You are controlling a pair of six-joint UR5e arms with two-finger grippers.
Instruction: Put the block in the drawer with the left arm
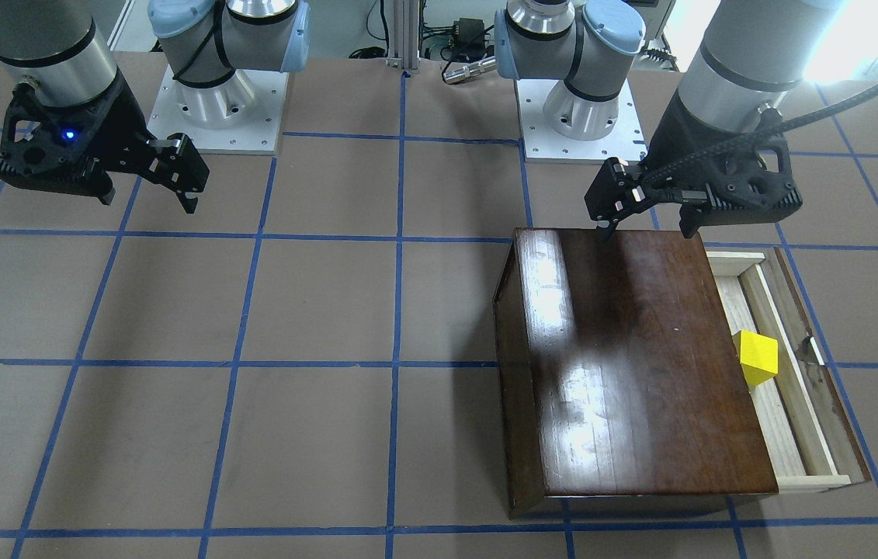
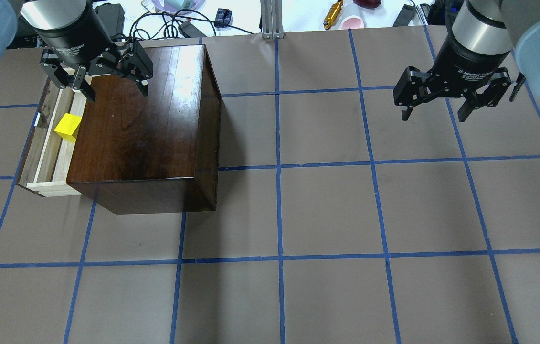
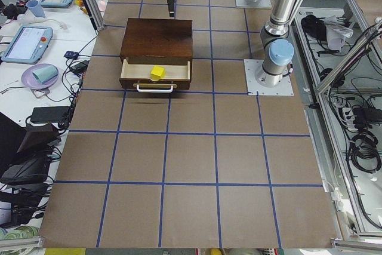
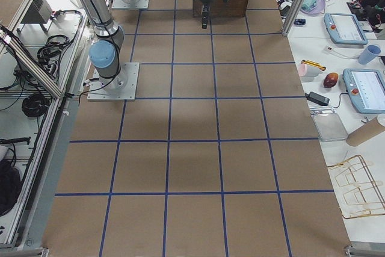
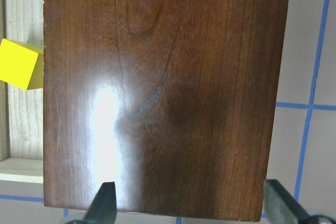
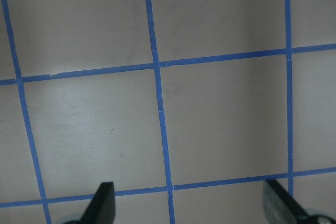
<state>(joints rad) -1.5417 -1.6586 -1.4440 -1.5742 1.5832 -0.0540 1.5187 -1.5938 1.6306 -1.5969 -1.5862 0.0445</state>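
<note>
Block [image 2: 68, 126], bright yellow and sharp-edged, lies in the open drawer [image 2: 54, 189] near the table's [image 2: 327, 210] left edge, just beside the wooden box [image 2: 145, 129]. It looks light, rigid and smooth, and its opposite flat faces would suit a pinch. Beyond it the left gripper [image 2: 117, 91] hovers over the box's top, fingers apart and empty. The right gripper [image 2: 434, 112], likewise spread, hangs toward the right edge. The drawer's inner depth is hidden under the box.

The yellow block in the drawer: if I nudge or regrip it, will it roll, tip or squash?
The block has flat faces and sharp edges, so it would probably slide, not roll. It looks stiff: its corners are crisp. In the front-facing view it seems to sit skewed in the drawer, so a nudge may tip it flat.
</note>
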